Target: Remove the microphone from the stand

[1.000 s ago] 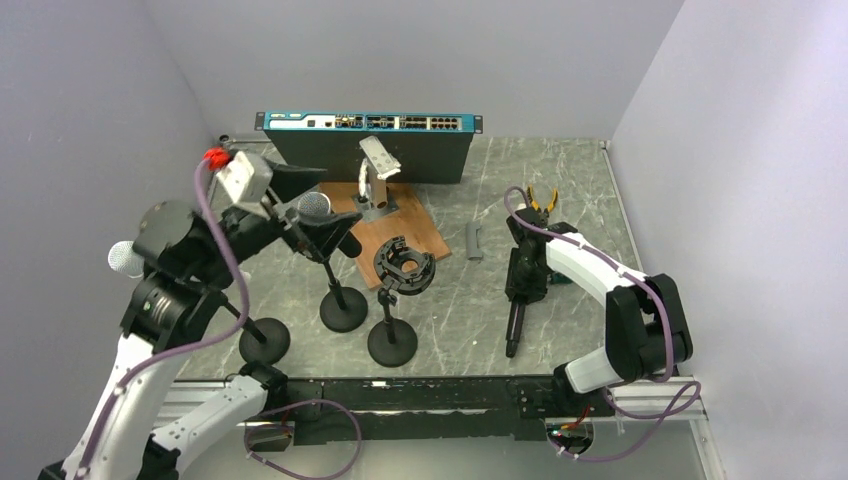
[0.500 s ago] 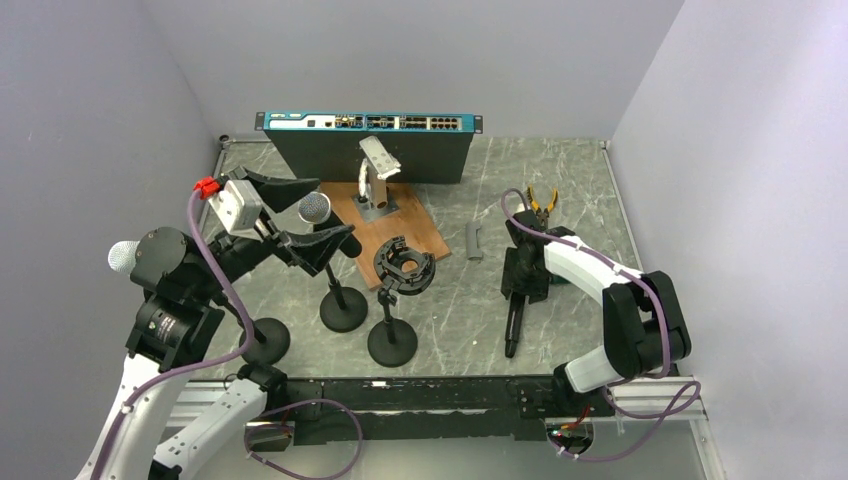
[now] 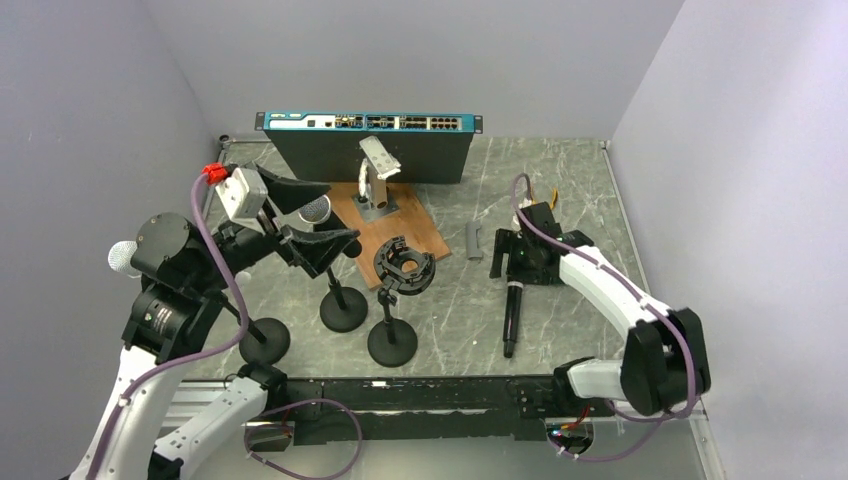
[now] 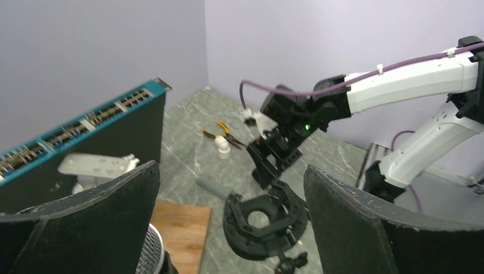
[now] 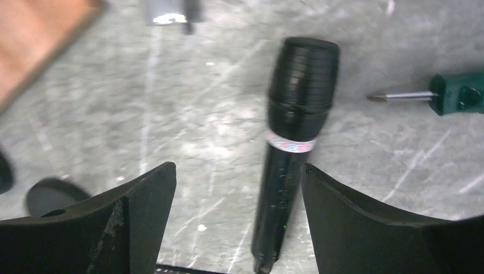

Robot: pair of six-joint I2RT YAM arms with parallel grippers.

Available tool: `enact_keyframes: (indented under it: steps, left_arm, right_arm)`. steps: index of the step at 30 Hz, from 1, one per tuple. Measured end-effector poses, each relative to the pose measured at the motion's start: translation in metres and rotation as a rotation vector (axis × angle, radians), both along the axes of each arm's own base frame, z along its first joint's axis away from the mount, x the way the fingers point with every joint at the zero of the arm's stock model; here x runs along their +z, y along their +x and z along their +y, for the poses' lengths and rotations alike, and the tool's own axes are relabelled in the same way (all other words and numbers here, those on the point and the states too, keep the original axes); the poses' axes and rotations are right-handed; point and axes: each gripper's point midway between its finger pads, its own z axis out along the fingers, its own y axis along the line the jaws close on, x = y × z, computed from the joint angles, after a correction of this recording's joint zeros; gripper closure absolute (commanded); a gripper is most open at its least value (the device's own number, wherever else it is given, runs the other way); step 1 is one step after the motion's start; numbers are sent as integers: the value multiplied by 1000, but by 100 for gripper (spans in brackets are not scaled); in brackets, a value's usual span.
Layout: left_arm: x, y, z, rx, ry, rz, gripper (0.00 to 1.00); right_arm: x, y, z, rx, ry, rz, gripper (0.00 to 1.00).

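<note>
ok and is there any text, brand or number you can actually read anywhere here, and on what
No text can be read in any view.
On the network switch: tiny marks along its blue front, too small to read.
On the black microphone: a pale printed band around the body, too blurred to read.
No other lettering shows.

Soft, even light is falling from above; glare is shining on the table [image 5: 222, 123], and the microphone [image 5: 291, 149] is blurring slightly.
</note>
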Motion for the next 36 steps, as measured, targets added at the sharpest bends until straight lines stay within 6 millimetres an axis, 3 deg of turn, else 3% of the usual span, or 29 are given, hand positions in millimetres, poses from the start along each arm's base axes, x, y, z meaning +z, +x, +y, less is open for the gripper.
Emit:
enact_keyframes:
  steps: [5,11,16,22,30,33,36]
  left_arm:
    - [-10,-21,2,-40,-37,125,1]
    - [-11,-52,0,-135,-113,267,1]
    - [-27,-54,-1,-132,-121,384,5]
    - [-61,-50,-15,-169,-97,532,10]
    - [-84,-74,-49,-264,-9,636,18]
    - [-92,-84,-56,-261,28,651,27]
    - [-105,-90,-58,-219,67,674,30]
  right_arm:
    - [43,3,30,118,166,-129,17]
    - [94,-9,73,276,420,-205,15]
    - [147,-20,97,379,596,-286,14]
    - [195,-41,117,489,757,-353,1]
    - [225,-87,163,682,776,-388,0]
    - [221,-81,163,644,753,-391,0]
    - [216,-71,161,591,723,-397,0]
